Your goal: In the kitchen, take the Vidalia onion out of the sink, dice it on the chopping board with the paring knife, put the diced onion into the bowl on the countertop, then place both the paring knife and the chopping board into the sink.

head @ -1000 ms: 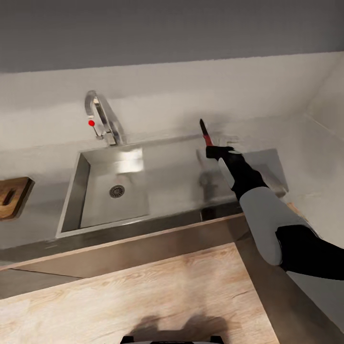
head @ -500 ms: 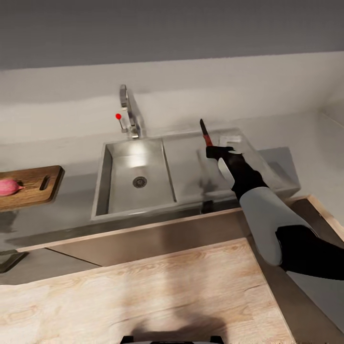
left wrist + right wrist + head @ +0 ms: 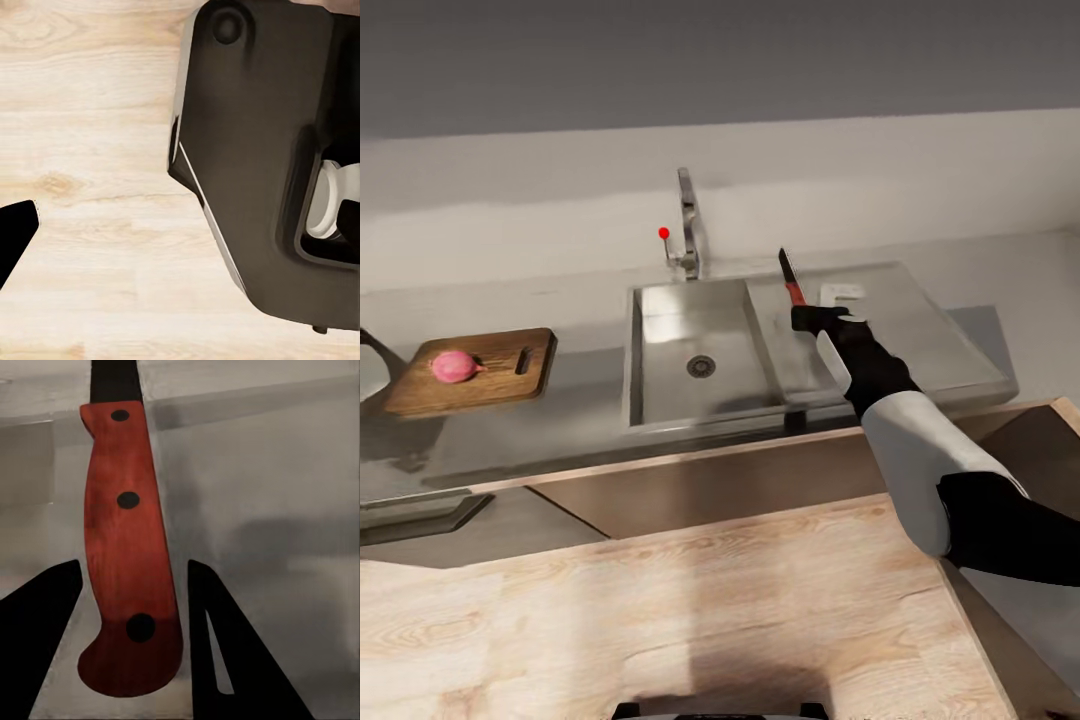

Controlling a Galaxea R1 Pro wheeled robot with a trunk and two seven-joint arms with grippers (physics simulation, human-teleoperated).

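Note:
My right gripper [image 3: 807, 312] is shut on the paring knife [image 3: 790, 277], blade pointing up and away, above the draining board of the sink [image 3: 880, 335]. In the right wrist view the reddish handle [image 3: 127, 547] sits between the two black fingers [image 3: 225, 652]. The steel basin [image 3: 670, 325] with its round drain lies just left of the knife. Further left on the grey countertop [image 3: 585, 400], the pinkish Vidalia onion [image 3: 453, 366] rests on the brown chopping board [image 3: 500, 375]. One black fingertip of my left gripper [image 3: 15, 232] shows over wooden floor.
A chrome tap [image 3: 687, 215] with a red knob [image 3: 663, 233] stands behind the basin. A pale rounded shape [image 3: 368, 365] is cut off at the left edge beside the board. Dark cabinet fronts [image 3: 690, 485] drop to a light wooden floor [image 3: 660, 610].
The whole picture has shifted right, so the camera has moved; the board and then the onion on it have come into view. My right arm still holds the knife in the same pose.

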